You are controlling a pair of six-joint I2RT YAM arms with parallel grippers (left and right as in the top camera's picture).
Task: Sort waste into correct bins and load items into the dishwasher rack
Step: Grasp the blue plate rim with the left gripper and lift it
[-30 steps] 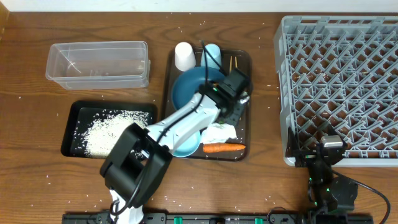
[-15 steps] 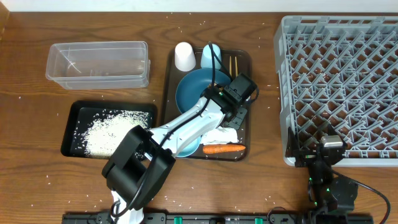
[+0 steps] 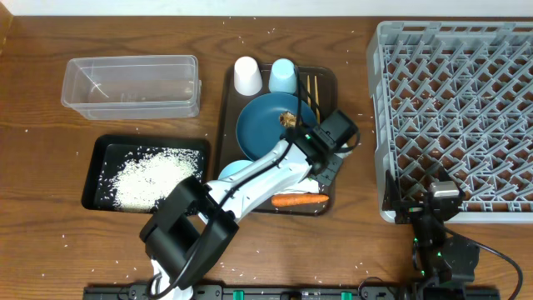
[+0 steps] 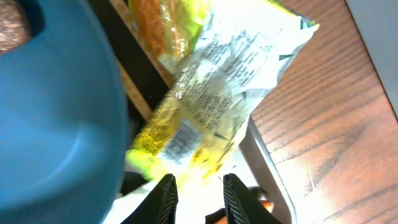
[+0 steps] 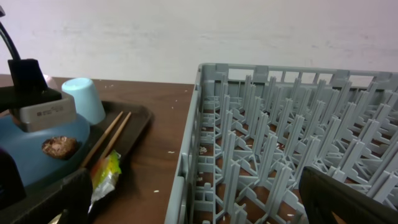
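My left gripper (image 3: 330,154) hangs over the right rim of the brown serving tray (image 3: 226,108), part open at the crinkled silver-and-yellow-green foil wrapper (image 4: 211,106). The wrapper's lower end sits between the fingers (image 4: 166,194) and the rest trails over the rim; it also shows as the wrapper (image 5: 104,175) in the right wrist view. The dark blue plate (image 3: 266,129) carries a brown food lump (image 3: 289,119). The tissue (image 3: 296,179) and carrot (image 3: 298,199) lie at the tray's front. My right gripper (image 3: 439,197) stands open at the front edge of the grey rack (image 3: 454,108).
On the tray stand a white cup (image 3: 246,75), a light blue cup (image 3: 283,75), chopsticks (image 3: 313,87) and a light blue bowl (image 3: 231,172). A clear tub (image 3: 132,60) sits back left. In front of it a black tray (image 3: 94,158) holds rice (image 3: 154,175).
The left gripper has moved right and toward the front, from over the plate to the tray's right rim. The plate and food lump are now uncovered. The right arm has not moved.
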